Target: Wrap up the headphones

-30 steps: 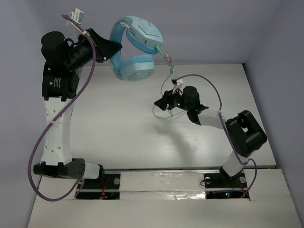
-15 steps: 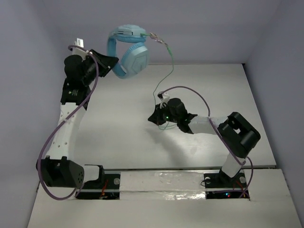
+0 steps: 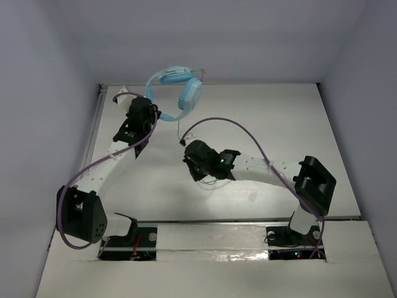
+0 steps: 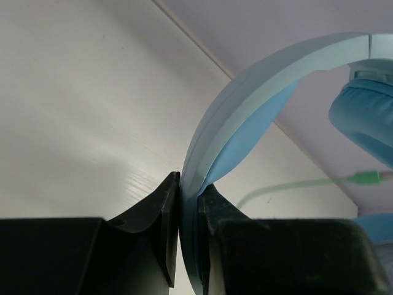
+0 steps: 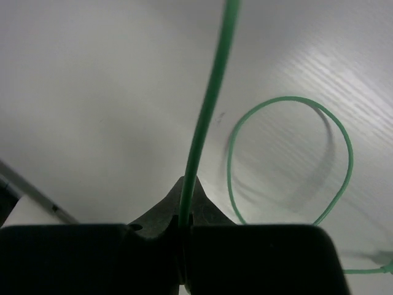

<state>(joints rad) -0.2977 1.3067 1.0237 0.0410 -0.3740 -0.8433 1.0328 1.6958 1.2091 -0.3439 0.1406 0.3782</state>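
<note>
The light blue headphones point(image 3: 177, 87) hang above the far left of the table, ear cups to the right. My left gripper point(image 3: 156, 113) is shut on their headband. In the left wrist view the curved band point(image 4: 245, 92) is pinched between the jaws of that gripper point(image 4: 189, 203), with a padded ear cup point(image 4: 368, 117) at the right edge. The thin green cord point(image 3: 180, 127) drops from the headphones to my right gripper point(image 3: 189, 160), mid-table. The right wrist view shows that gripper point(image 5: 186, 203) shut on the cord point(image 5: 209, 104), with a loose loop point(image 5: 331, 129) lying on the table beyond.
Thick purple robot cables point(image 3: 229, 124) arch over both arms. The table's left edge and side wall point(image 3: 96, 124) run close to the left arm. The back wall point(image 3: 248, 37) rises just behind the headphones. The arm bases point(image 3: 211, 239) stand along the near edge.
The left arm has carried the headphones down towards the table. The right gripper has shut on the cord and moved towards the near edge.
</note>
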